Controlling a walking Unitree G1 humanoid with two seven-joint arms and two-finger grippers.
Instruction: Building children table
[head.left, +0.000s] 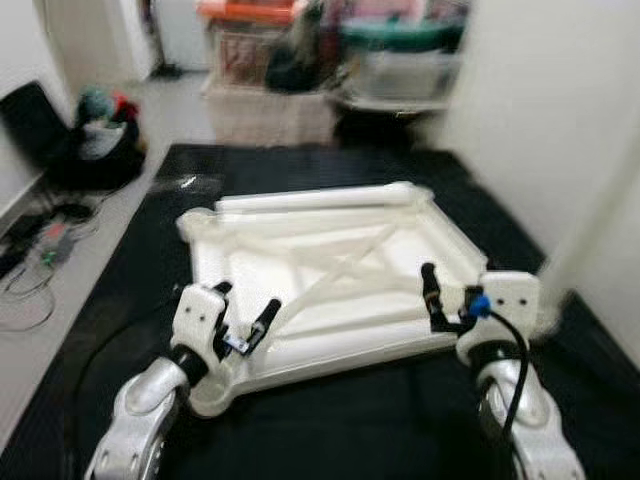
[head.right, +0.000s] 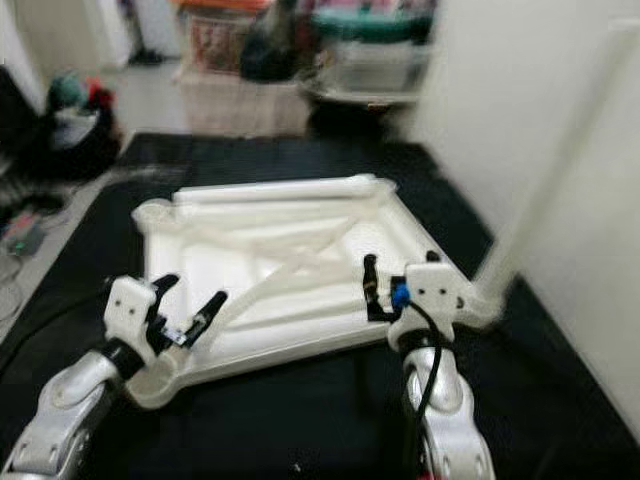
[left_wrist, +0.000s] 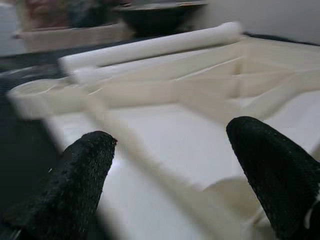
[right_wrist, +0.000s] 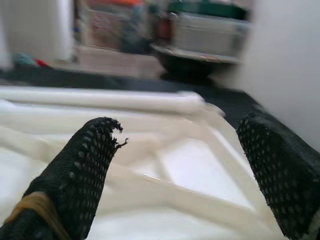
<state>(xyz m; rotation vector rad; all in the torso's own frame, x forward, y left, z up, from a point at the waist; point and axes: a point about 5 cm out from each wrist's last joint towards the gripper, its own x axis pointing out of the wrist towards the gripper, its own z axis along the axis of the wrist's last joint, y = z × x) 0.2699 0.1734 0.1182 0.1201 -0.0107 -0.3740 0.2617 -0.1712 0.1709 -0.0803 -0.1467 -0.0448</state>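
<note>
Upturned white tabletop (head.left: 330, 285) on a black mat (head.left: 330, 420).
Eye views: tabletop at centre frame, left hand (head.left: 243, 318) and right hand (head.left: 432, 296) both released at its near edge; blurred storage bins (head.left: 270, 70) top centre, contents unclear.
Wrist views: fingers (left_wrist: 82, 170) spread over the tabletop.
</note>
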